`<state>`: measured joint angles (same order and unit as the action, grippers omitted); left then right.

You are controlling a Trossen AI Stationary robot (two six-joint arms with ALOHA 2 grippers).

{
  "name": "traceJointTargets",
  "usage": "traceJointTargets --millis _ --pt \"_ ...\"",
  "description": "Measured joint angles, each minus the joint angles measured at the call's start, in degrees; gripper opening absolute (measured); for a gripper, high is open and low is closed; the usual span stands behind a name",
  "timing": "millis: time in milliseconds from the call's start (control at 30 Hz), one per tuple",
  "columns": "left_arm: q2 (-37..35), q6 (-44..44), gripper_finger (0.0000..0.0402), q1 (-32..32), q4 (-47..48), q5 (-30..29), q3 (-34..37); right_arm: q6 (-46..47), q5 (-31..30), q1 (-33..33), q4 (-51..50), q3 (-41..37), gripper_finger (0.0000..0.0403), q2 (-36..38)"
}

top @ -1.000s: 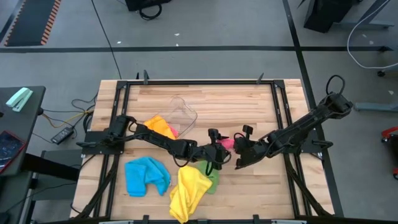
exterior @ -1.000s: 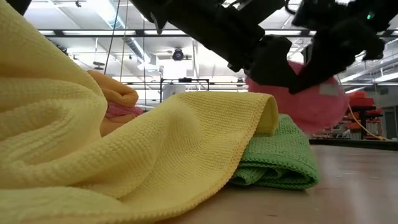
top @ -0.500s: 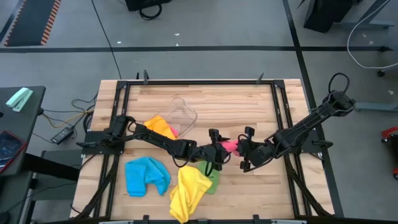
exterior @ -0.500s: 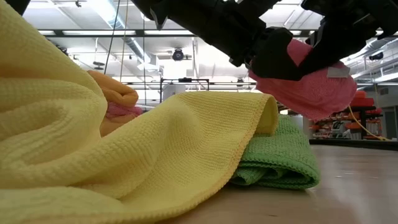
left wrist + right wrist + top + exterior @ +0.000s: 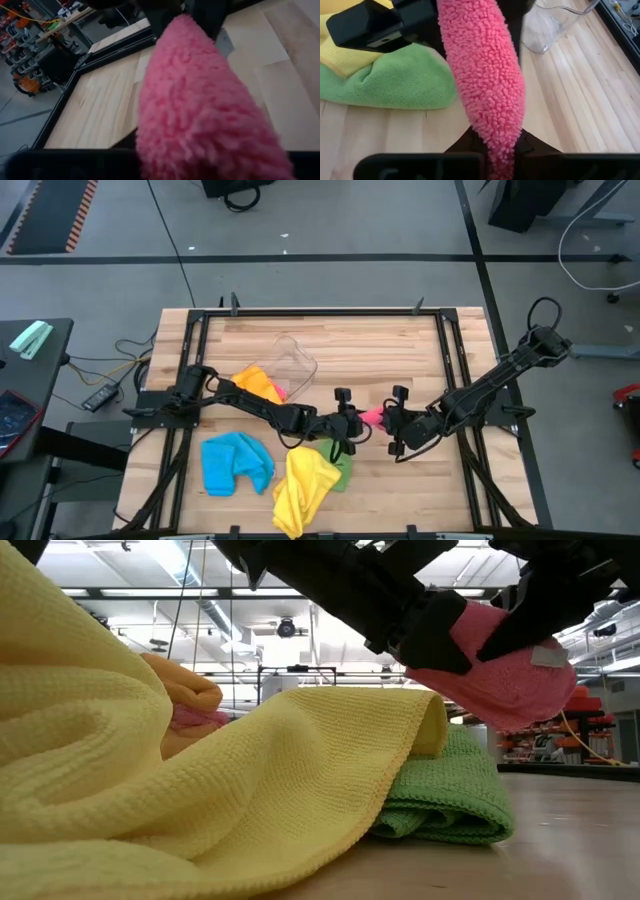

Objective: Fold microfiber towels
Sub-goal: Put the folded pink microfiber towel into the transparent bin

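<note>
While both grippers meet above mid-table, the right gripper pinches one end of the pink towel and the left gripper closes on the other, holding it off the table. Just left lie green towel and yellow towel.

The pink towel fills the middle of the left wrist view, blurred, and runs off its lower edge; its far end is hidden behind dark end effector parts at 12 o'clock. In the high view only a small pink patch shows between the two end effectors, too small to tell its shape. In the low view the yellow towel is cut off at 9 and 6 o'clock and hides most of the orange towel and part of the green towel. The tub is cut off in the right wrist view.
</note>
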<state>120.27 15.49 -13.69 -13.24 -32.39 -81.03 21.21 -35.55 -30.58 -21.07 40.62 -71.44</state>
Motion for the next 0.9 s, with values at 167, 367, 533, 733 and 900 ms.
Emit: traceJointTargets --millis 167,367,533,733,900 --pt "-0.06 -1.36 0.0018 0.01 1.36 3.15 -0.02 -2.75 1.51 0.04 0.1 0.0 0.0051 -0.02" --pt "-5.23 -7.62 0.0051 0.7 16.03 7.99 -0.98 -2.64 4.81 0.05 -1.2 0.34 0.0125 3.22" --pt "-11.15 -14.14 0.0033 2.68 34.74 14.65 -2.78 1.19 5.24 0.01 -7.07 1.29 0.0161 8.37" --pt "-17.63 -21.05 0.0019 6.8 50.95 22.57 -4.5 3.35 2.16 0.05 -10.08 1.26 0.0162 8.03" --pt "-20.51 -22.42 0.0032 9.71 60.65 23.2 -4.46 3.84 1.97 0.05 -9.29 1.09 0.0157 4.88"
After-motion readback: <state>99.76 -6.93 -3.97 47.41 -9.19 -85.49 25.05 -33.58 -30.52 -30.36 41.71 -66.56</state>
